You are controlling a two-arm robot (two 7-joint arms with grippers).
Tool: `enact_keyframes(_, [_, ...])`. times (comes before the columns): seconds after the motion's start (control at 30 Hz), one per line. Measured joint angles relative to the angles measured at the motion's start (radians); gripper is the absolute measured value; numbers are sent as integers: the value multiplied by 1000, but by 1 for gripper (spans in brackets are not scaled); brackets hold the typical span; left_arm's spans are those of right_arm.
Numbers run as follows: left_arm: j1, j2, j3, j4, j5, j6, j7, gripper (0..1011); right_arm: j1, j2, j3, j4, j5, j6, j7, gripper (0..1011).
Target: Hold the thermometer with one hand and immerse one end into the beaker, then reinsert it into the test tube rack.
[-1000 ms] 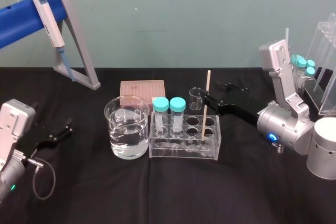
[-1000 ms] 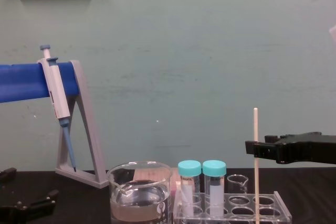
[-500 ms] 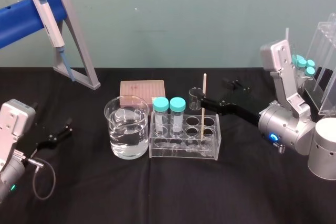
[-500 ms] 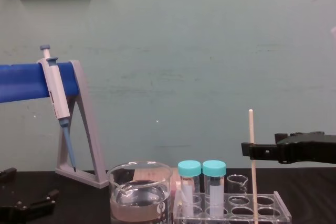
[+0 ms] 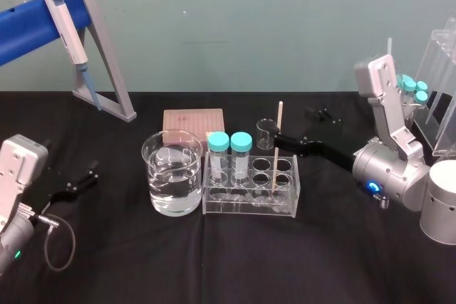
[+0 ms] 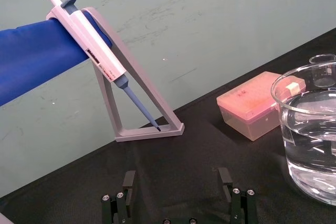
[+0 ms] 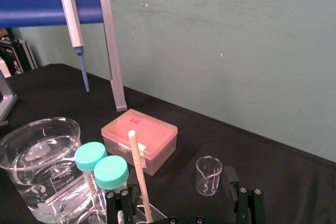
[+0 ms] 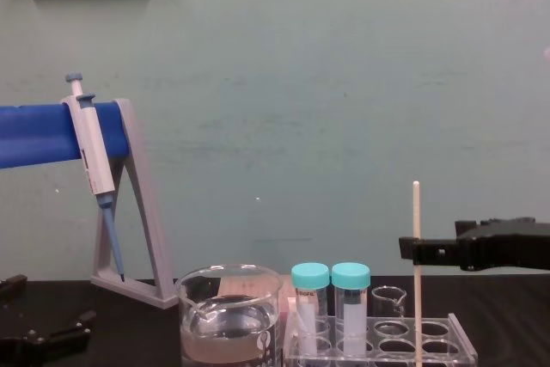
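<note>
Standing thermometer (image 5: 280, 117): upright in a hole toward the right end of the test tube rack (image 5: 249, 203), top well above the capped tubes (image 5: 229, 149).
Right gripper (image 5: 291, 124): over the rack's right end, fingers spread wide, one finger just beside the thermometer, contact cannot be told, nothing clamped.
Left gripper (image 6: 177, 176): low over the table (image 5: 214, 261), far left, fingers wide, holding nothing.
Beaker (image 5: 172, 176): holds clear liquid, just left of the rack.
Tubes: two, teal caps, rack's left holes.

No text is being shown clearly enough to be read: faint printed markings are being carried by the beaker (image 7: 37, 171), a dark label by the pipette (image 6: 89, 45), both illegible.
</note>
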Motion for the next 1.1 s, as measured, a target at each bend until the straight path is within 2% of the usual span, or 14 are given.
enact_keyframes(0.33, [0,0,0,0,0,0,0,1004,-9,-3,-3,23,-2,11,1,1002])
enact_keyframes(0.8, [0,0,0,0,0,0,0,1004,-16,4,14,19,-2,10,1,1002])
enact_keyframes(0.97, [0,0,0,0,0,0,0,1004,-32,13,30,-20,3,20,-8,1002])
enact_keyframes(1.1, [0,0,0,0,0,0,0,1004,-72,27,68,-102,8,50,-55,1002])
